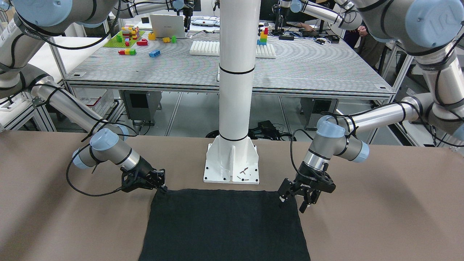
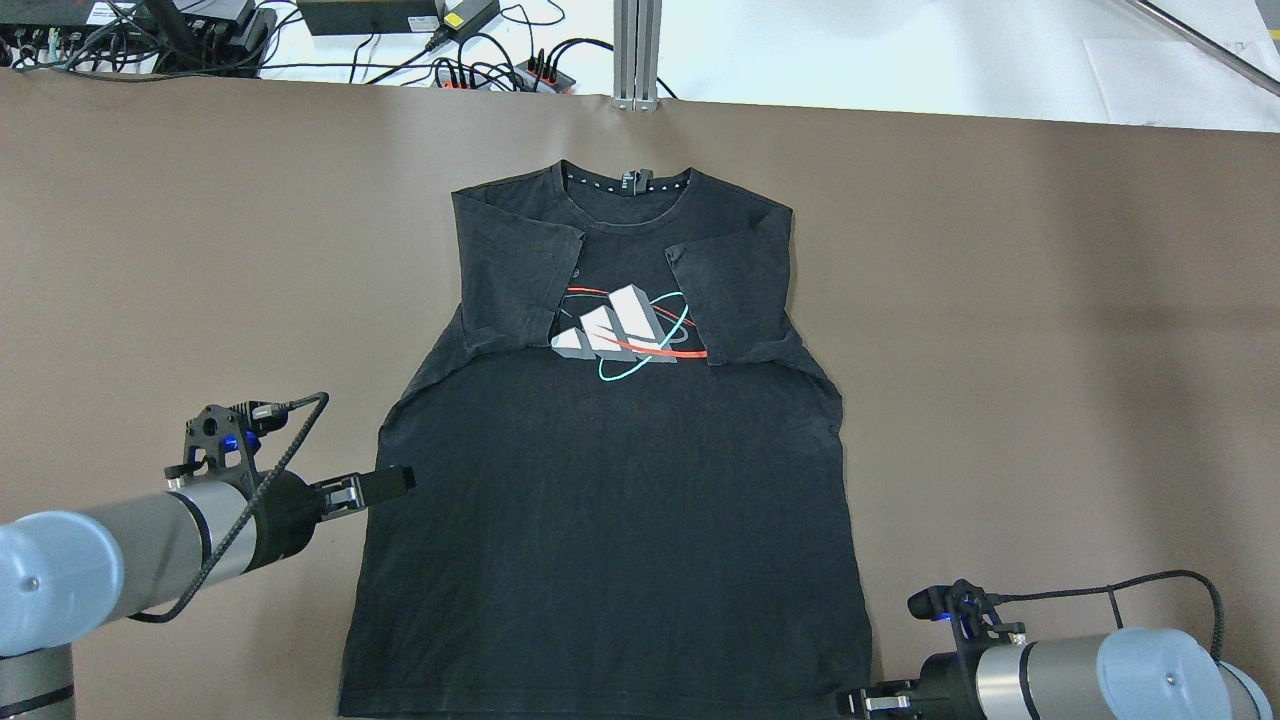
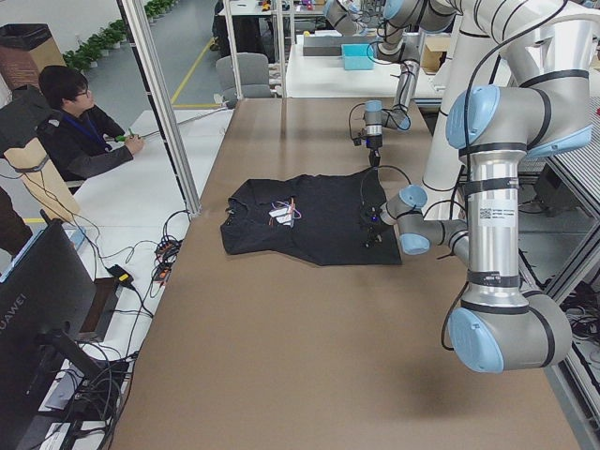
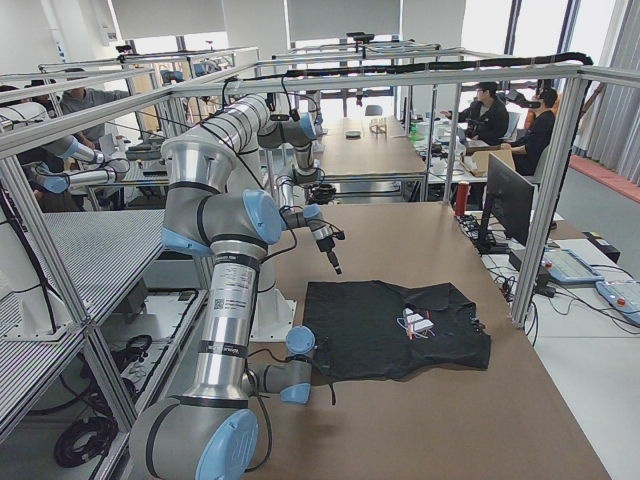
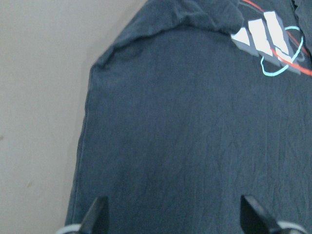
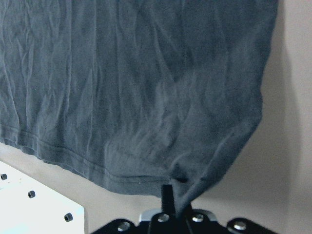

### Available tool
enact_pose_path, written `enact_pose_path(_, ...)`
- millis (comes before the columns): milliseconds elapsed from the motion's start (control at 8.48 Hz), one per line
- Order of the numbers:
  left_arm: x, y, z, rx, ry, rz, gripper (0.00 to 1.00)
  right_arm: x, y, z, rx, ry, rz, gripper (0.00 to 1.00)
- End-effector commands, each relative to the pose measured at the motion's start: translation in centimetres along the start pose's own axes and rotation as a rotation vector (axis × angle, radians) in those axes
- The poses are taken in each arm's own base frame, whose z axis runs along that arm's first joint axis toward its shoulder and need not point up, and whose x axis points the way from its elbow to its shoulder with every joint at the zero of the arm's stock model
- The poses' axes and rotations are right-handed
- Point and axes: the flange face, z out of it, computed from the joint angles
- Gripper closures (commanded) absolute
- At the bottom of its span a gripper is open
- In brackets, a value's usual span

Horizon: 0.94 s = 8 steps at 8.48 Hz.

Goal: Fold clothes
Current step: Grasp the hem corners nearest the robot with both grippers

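**Two-arm cell with a shirt laid flat.** Between the two grippers stands a white pole [image 1: 235,72] on a bolted plate [image 1: 217,166] that carries loose screws [image 1: 243,174]. The plate sits just behind the hem, apart from both grippers. Beyond the pole, a slatted bench [image 1: 308,69] holds toy bricks [image 1: 127,35] and a laptop [image 1: 168,26]. Cables [image 2: 490,68] lie past the far table edge, and a person [image 3: 80,131] sits off that side. A brown cover [image 2: 1050,330] spans the whole table, and aluminium framing [image 4: 548,180] stands round it.

The black shirt [image 2: 600,520] lies front up with its logo [image 2: 622,335] showing. Both sleeves [image 2: 515,285] are folded inward and the collar points away from the robot.

The right gripper [image 6: 168,195] is closed and pinches a hem corner, with the cloth bunched at its tips. The rest of the shirt spreads ahead of it. The left gripper [image 5: 175,217] is spread wide and hovers above the shirt just inside its side edge. The cloth lies beneath and ahead of its tips.
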Motion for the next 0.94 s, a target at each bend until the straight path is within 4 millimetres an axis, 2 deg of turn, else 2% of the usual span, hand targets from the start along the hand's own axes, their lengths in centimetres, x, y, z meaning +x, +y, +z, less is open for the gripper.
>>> enact_pose_path(0, -1.4, 5.4, -0.9, -0.042, 0.039, -0.028, 0.05, -0.3, -0.6, -0.6, 0.015, -0.024, -0.005, 1.00)
enact_pose_path(118, -4.0, 6.0, -1.9, -0.067, 0.069, -0.030, 0.05, -0.2, -0.8, -0.7, 0.021, -0.023, -0.003, 1.00)
enact_pose_path(236, -5.1, 6.8, -2.1, -0.057, 0.064, -0.018, 0.05, -0.2, -0.9, -0.7, 0.022, -0.023, -0.003, 1.00)
enact_pose_path(471, -6.2, 9.3, -1.7, -0.049, 0.045, 0.014, 0.06, -0.4, -0.9, -0.9, 0.024, -0.033, -0.006, 1.00)
enact_pose_path(589, -7.4, 10.6, -0.7, -0.033, 0.024, 0.033, 0.06, -0.4, -0.8, -0.9, 0.025, -0.042, -0.009, 1.00)
enact_pose_path(825, -8.4, 11.0, 0.0, -0.033, 0.002, 0.044, 0.06, -0.4, -0.8, -1.0, 0.025, -0.045, -0.010, 1.00)
